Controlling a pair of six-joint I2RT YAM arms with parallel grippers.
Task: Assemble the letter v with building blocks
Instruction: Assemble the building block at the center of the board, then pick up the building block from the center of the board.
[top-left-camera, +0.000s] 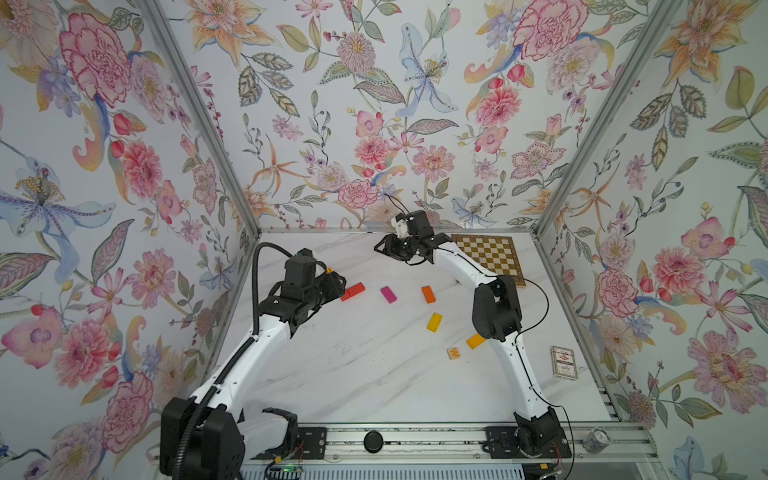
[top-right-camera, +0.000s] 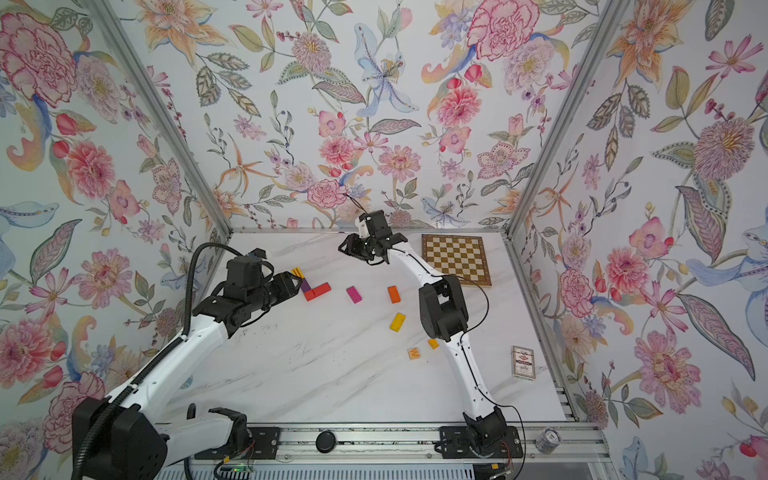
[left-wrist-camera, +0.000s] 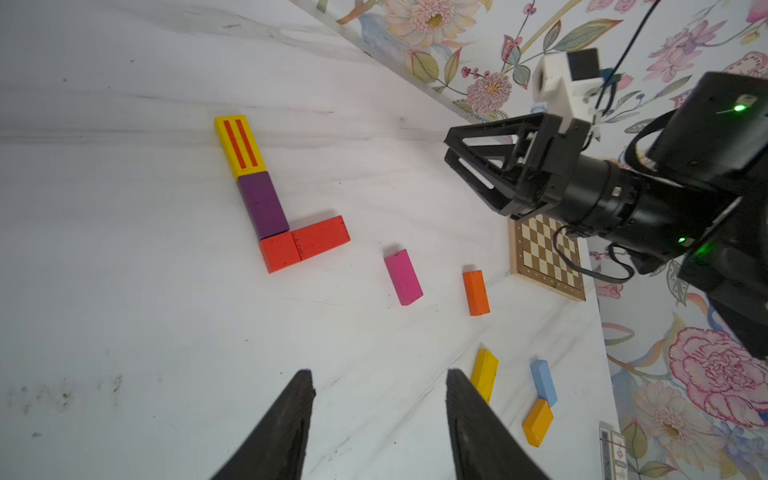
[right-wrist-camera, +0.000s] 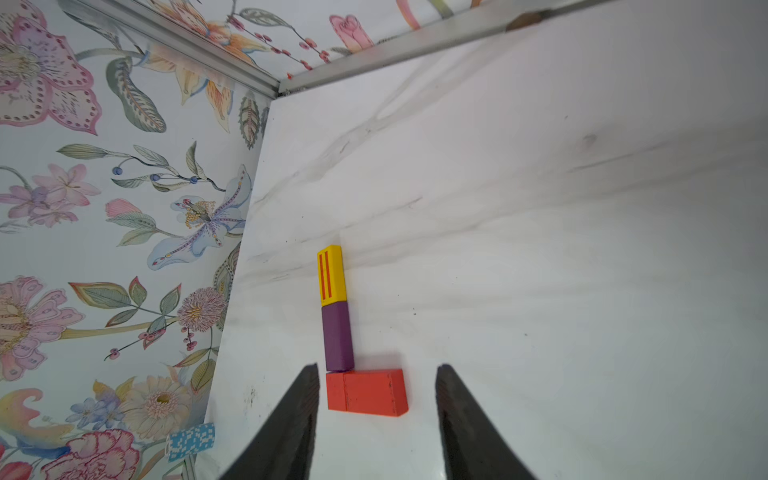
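The letter v stands as an L-like corner: a striped yellow block (left-wrist-camera: 240, 145), a purple block (left-wrist-camera: 262, 205), a red cube (left-wrist-camera: 279, 251) and a red block (left-wrist-camera: 322, 237), end to end. My left gripper (left-wrist-camera: 380, 376) is open and empty, right beside that corner (top-right-camera: 318, 291) in a top view. My right gripper (right-wrist-camera: 378, 370) hangs open and empty above the table near the back wall (top-left-camera: 376, 248). Loose building blocks lie flat: magenta (top-left-camera: 388, 294), orange (top-left-camera: 428, 294), yellow (top-left-camera: 434, 322), amber (top-left-camera: 476, 340), a W cube (top-left-camera: 454, 353) and light blue (left-wrist-camera: 543, 382).
A brown-and-cream chessboard (top-left-camera: 490, 257) lies at the back right, partly under the right arm. A playing-card box (top-left-camera: 564, 362) lies near the right edge. Flowered walls close the table on three sides. A blue chip stack (right-wrist-camera: 191, 440) shows by the left wall.
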